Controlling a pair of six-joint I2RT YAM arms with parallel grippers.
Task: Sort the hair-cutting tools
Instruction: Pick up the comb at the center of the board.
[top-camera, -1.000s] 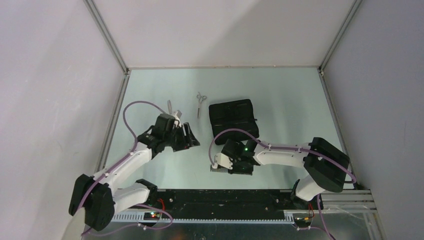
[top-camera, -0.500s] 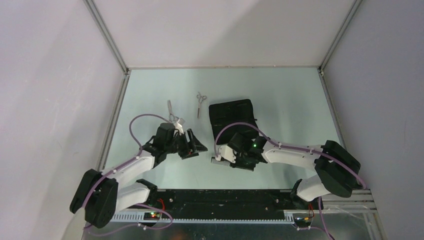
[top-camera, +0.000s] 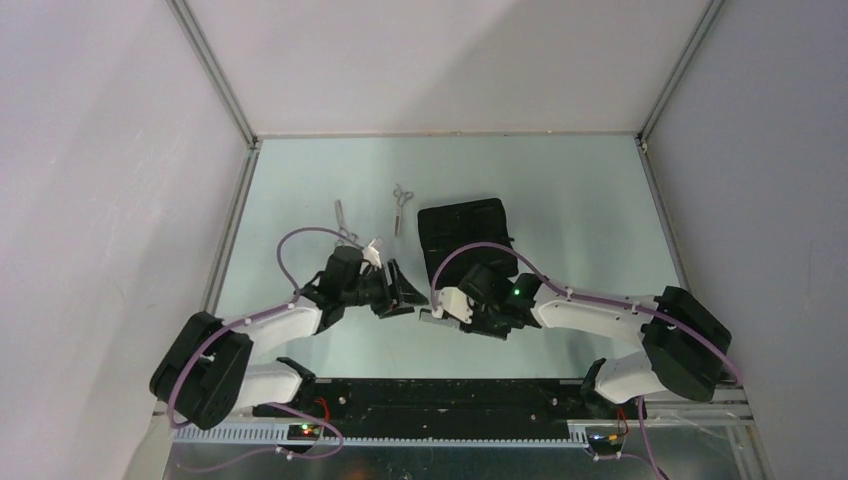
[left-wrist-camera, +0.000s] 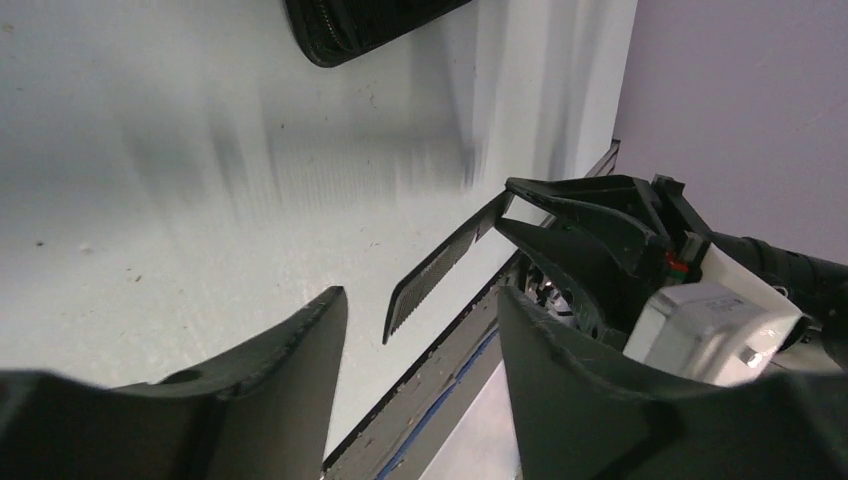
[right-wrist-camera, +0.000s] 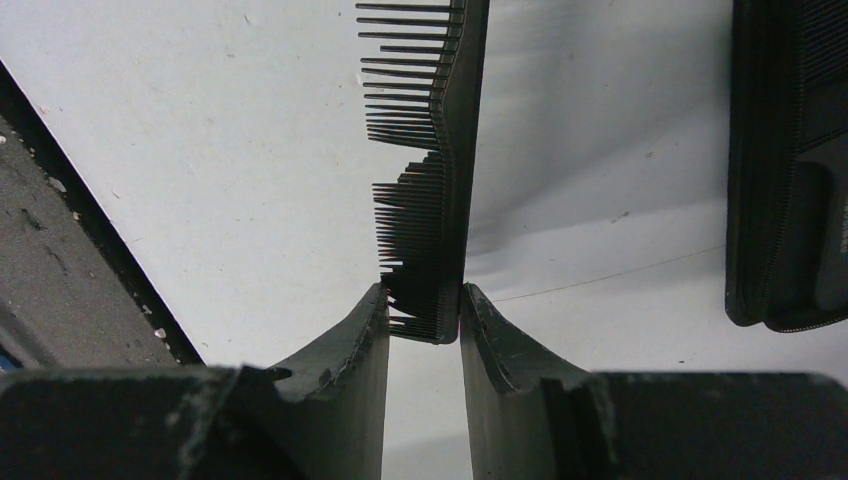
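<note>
My right gripper (right-wrist-camera: 425, 310) is shut on one end of the black comb (right-wrist-camera: 432, 170), which points away from it above the table. In the top view the right gripper (top-camera: 443, 312) holds the comb (top-camera: 428, 314) near the front middle. My left gripper (top-camera: 410, 297) is open and empty, just left of the comb; the left wrist view (left-wrist-camera: 420, 310) shows the comb's free end (left-wrist-camera: 445, 265) a little beyond its fingers. One pair of silver scissors (top-camera: 402, 201) lies at the back middle. A second pair (top-camera: 344, 223) lies left of it, partly behind my left arm's cable.
A flat black pouch (top-camera: 465, 232) lies behind my right gripper; it also shows in the right wrist view (right-wrist-camera: 790, 160), and its corner shows in the left wrist view (left-wrist-camera: 360, 25). The table's near edge rail (top-camera: 420, 385) runs just in front of both grippers.
My left gripper has moved right and forward, away from the left scissors, up to the comb. My right gripper has shifted slightly back with the comb still in it.
</note>
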